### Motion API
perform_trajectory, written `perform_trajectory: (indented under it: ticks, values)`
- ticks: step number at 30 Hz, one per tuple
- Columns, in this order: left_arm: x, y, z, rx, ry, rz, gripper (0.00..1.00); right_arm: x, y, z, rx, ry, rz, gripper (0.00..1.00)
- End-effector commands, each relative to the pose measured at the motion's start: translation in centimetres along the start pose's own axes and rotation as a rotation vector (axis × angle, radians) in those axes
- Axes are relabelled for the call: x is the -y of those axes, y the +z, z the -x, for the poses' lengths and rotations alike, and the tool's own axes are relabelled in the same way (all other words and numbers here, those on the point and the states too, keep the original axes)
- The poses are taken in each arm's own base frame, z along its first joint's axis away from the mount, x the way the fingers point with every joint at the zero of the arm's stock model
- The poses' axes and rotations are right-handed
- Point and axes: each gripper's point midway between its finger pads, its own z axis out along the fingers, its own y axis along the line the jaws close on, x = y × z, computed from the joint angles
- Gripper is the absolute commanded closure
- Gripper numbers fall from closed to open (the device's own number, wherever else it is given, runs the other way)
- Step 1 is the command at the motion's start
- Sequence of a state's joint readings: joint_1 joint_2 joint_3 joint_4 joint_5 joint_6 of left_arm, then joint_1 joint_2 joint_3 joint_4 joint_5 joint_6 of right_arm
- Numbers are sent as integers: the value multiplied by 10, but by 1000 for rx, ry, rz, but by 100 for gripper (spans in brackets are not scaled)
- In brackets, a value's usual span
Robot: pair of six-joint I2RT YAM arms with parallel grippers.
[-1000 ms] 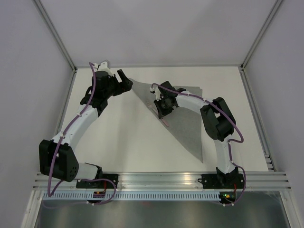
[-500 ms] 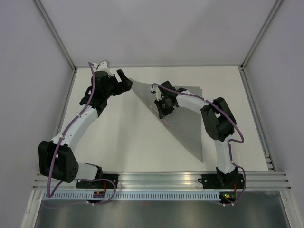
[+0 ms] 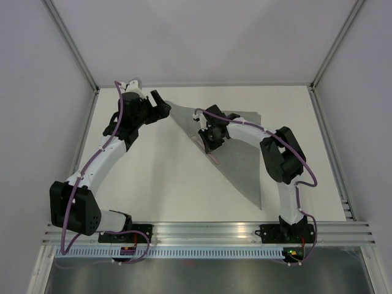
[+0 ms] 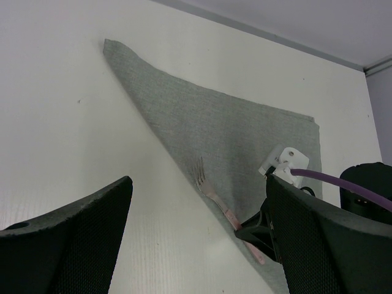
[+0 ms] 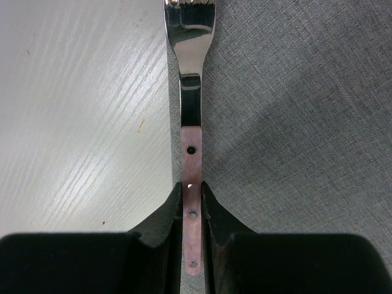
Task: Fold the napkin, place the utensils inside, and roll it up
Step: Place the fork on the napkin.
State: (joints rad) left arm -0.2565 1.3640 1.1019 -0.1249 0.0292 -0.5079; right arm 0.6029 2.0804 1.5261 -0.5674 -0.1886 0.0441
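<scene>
The grey napkin [image 3: 245, 153] lies flat on the white table, folded into a triangle whose long edge runs diagonally. The fork [image 5: 191, 92] lies along that edge with its tines pointing away from my right wrist. My right gripper [image 5: 192, 187] is shut on its pink handle, low over the cloth [image 5: 294, 122]. From above, this gripper [image 3: 210, 138] hides part of the fork, and the tines and handle end [image 3: 212, 157] show. My left gripper [image 3: 160, 104] hangs open and empty by the napkin's far left corner. In its own view, the left gripper [image 4: 197, 184] faces the fork [image 4: 211, 187] and napkin [image 4: 233, 135].
Bare white table [image 3: 165, 177] stretches to the left of and in front of the napkin. Grey walls and metal frame posts [image 3: 82, 67] close in the back and sides. An aluminium rail [image 3: 202, 231] with the arm bases runs along the near edge.
The right arm's elbow has eased slightly to the right. Both grippers, the fork and the napkin stay where they were.
</scene>
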Motion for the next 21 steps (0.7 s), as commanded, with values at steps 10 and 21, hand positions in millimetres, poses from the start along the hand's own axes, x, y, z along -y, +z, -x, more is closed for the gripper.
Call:
perform_trajectory:
  ticks: [10, 21]
  values:
    - [1, -6, 6, 30, 7, -11, 6, -2, -12, 0, 8, 0, -18, 100]
    - [2, -5, 6, 29, 6, -16, 6, -1, -11, -1, 19, 4, -25, 100]
